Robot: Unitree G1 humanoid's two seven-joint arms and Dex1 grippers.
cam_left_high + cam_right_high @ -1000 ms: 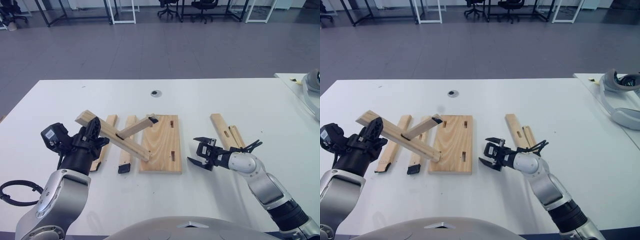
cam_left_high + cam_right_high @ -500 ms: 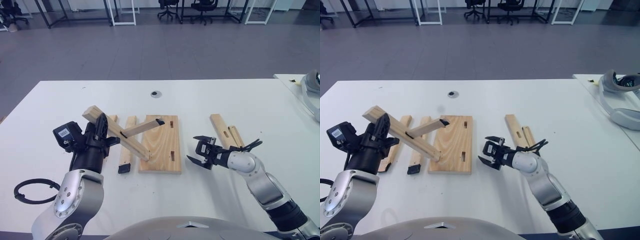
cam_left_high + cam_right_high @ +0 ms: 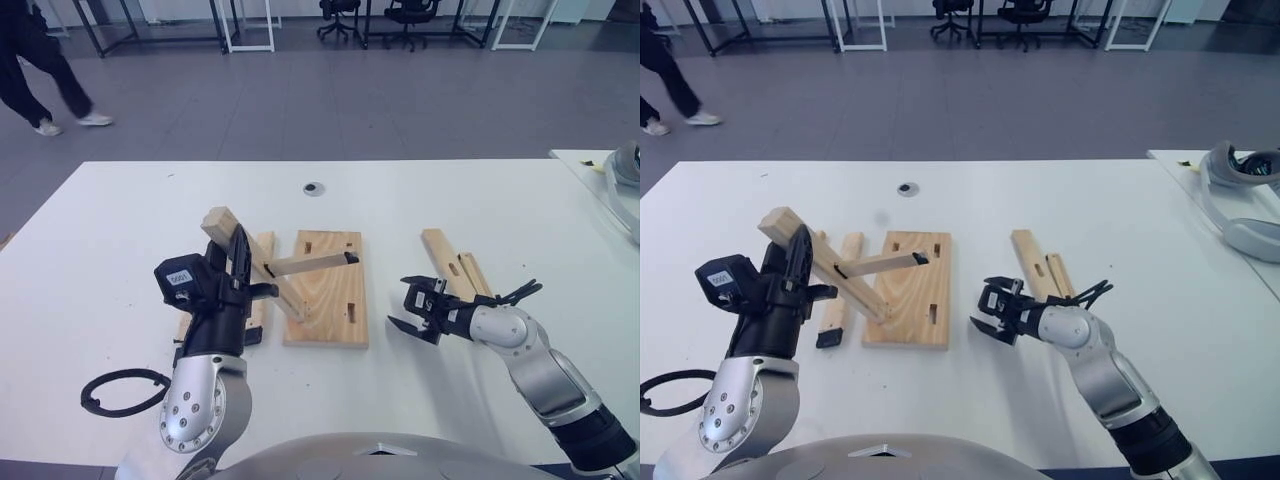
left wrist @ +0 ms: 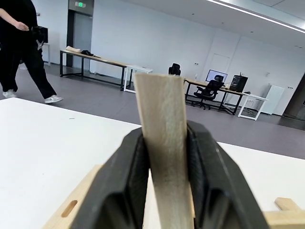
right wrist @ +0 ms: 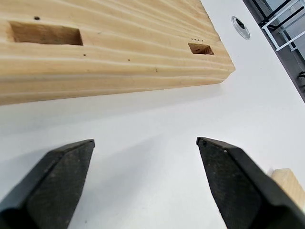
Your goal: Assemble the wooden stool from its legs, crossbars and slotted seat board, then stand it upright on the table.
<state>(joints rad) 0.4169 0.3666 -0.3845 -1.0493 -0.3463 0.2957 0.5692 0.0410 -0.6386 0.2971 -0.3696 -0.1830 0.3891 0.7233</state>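
Head view: the seat board (image 3: pixel 335 320) lies flat on the table (image 3: pixel 120 220), mid-width and nearer the front edge. The left gripper (image 3: pixel 238 255) is clamped on a leg (image 3: pixel 218 222), which is held tilted with its lower end at the board's left part. A crossbar (image 3: pixel 310 264) juts from the leg over the board. The right gripper (image 3: pixel 400 304) is spread wide and holds nothing, just beside the board's right side. Two loose pieces (image 3: pixel 440 252) lie nearer the table's right edge.

Left wrist view: the fingers (image 4: pixel 126 186) pinch the leg from both sides.

Right wrist view: the fingers (image 5: pixel 57 176) are apart, low over bare table.
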